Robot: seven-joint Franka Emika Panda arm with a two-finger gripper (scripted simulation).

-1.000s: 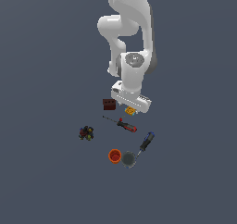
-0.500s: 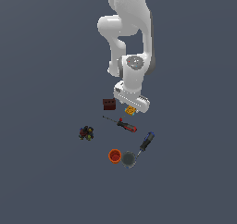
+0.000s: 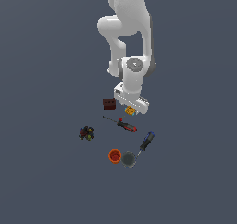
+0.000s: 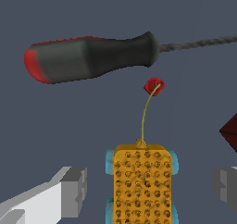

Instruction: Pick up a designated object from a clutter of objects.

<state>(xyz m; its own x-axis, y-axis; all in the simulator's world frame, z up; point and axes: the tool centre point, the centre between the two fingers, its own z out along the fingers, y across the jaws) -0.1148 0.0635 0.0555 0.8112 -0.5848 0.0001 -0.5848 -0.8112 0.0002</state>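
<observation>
The designated object, a small yellow-orange block (image 3: 130, 111) with a bumpy grid top and blue corners, lies just under my gripper (image 3: 132, 107). In the wrist view the block (image 4: 142, 183) sits between my two grey fingers (image 4: 74, 190), with a gap on each side. The gripper (image 4: 150, 190) is open and holds nothing. A thin stalk with a small red tip (image 4: 154, 86) rises from the block's far edge.
The red-handled screwdriver (image 3: 125, 124) (image 4: 92, 56) lies just beyond the block. The dark red box (image 3: 109, 104) (image 4: 230, 131) is close beside it. A dark multicoloured cluster (image 3: 86, 133), an orange cup (image 3: 115, 155), a grey cup (image 3: 128, 159) and a blue-handled tool (image 3: 146, 141) lie further off.
The arm has come down a little over the yellow-orange block. The objects have not moved.
</observation>
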